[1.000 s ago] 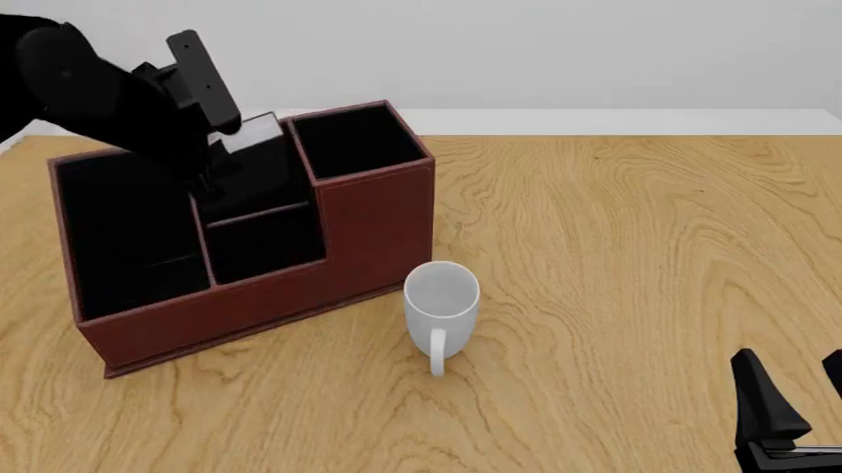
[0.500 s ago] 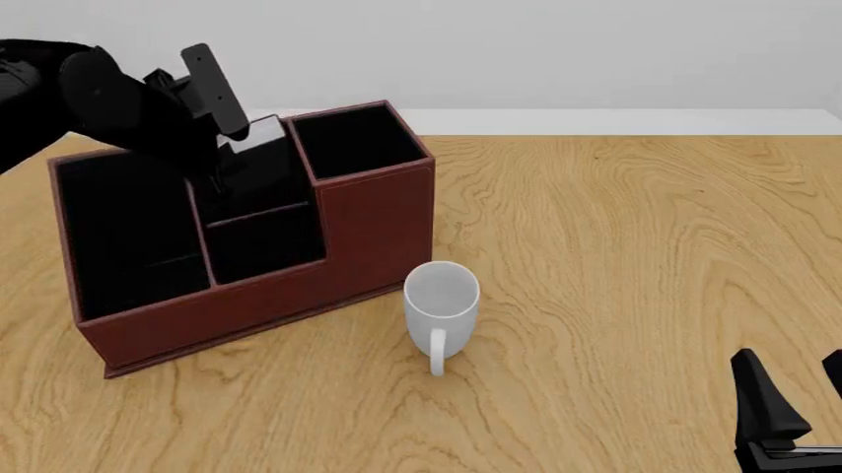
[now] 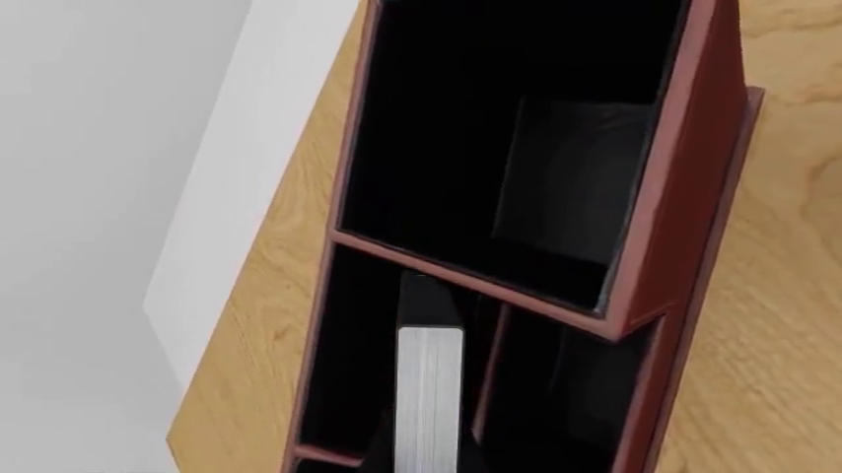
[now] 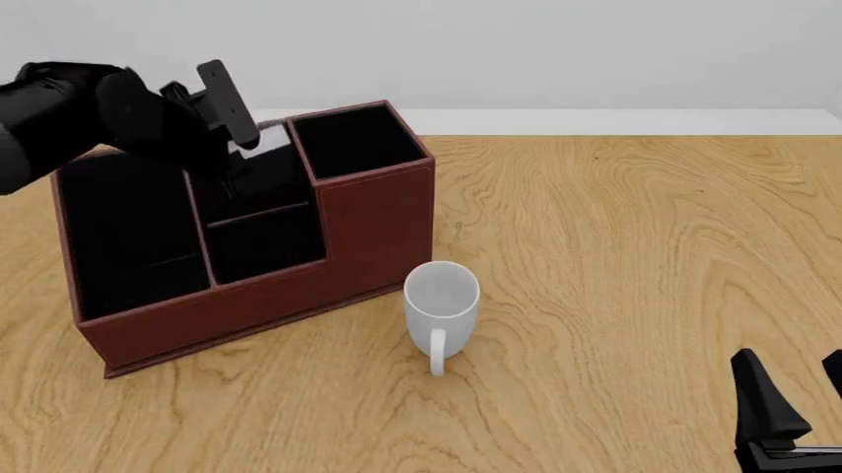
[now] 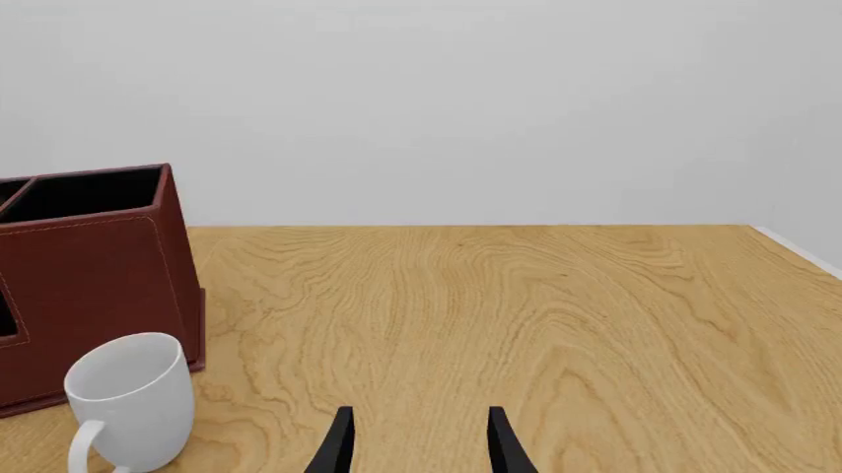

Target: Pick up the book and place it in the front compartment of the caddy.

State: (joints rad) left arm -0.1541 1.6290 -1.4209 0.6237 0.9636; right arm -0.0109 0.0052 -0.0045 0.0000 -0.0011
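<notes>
I am holding the left hand over the caddy near the surface's far left corner; whether it is gripping I cannot tell. The book is standing in a narrow middle compartment. Coming down crooked, I am risking snagging and tipping it; the right hand is idling wide.

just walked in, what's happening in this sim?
The left arm is over the caddy with the book standing on end down in a narrow middle section, white page edges facing the wrist camera. Its left hand is at the book; whether it is gripping cannot be told. The right hand sits open and idle near the table's front edge. A white mug stands by the caddy.
</notes>
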